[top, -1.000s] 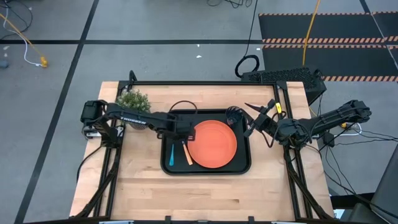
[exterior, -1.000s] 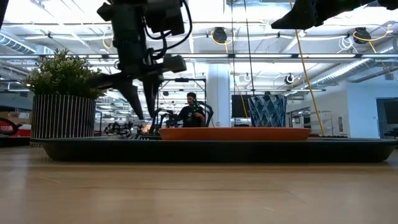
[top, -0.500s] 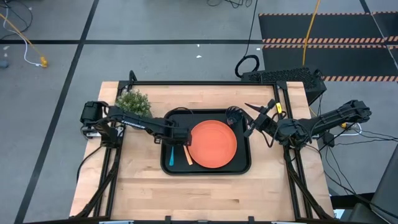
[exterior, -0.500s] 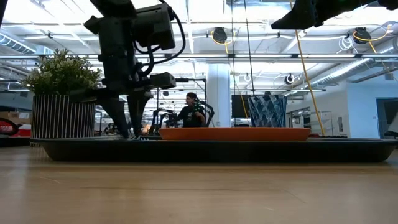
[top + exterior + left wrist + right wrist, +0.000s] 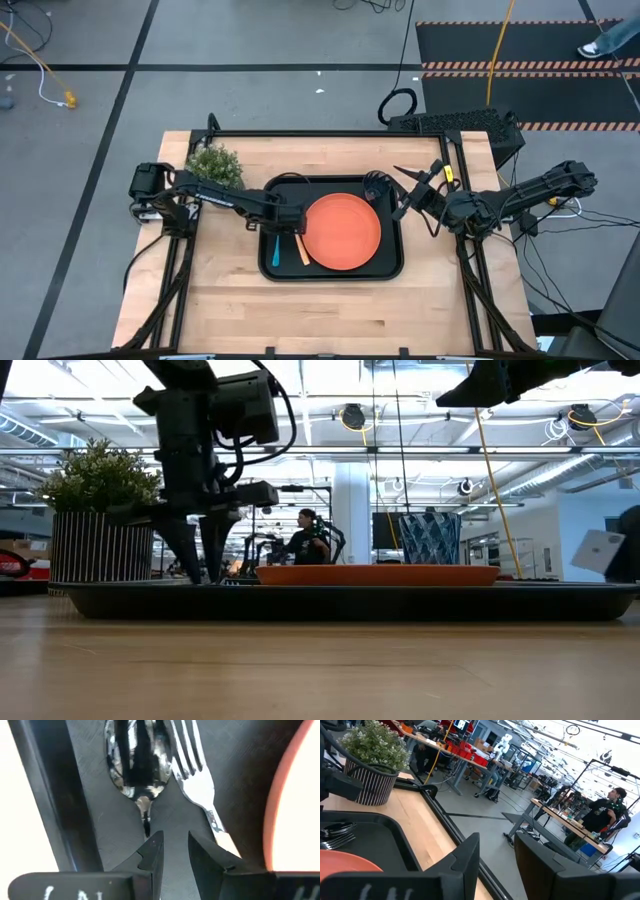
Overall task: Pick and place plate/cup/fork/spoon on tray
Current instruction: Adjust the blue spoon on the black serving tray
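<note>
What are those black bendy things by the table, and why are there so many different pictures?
Those are two robot arms, and each ends in a two-finger gripper. One camera looks straight down from above, one sits at table height, and one rides on each wrist. On the wooden table lies a black tray. On it are an orange plate, a spoon with a blue handle, a fork with a tan handle and a dark cup. A potted plant stands beside the tray. The left gripper hangs low over the spoon and fork, fingers apart, holding nothing. The right gripper waits by the tray's right edge, also empty.
</note>
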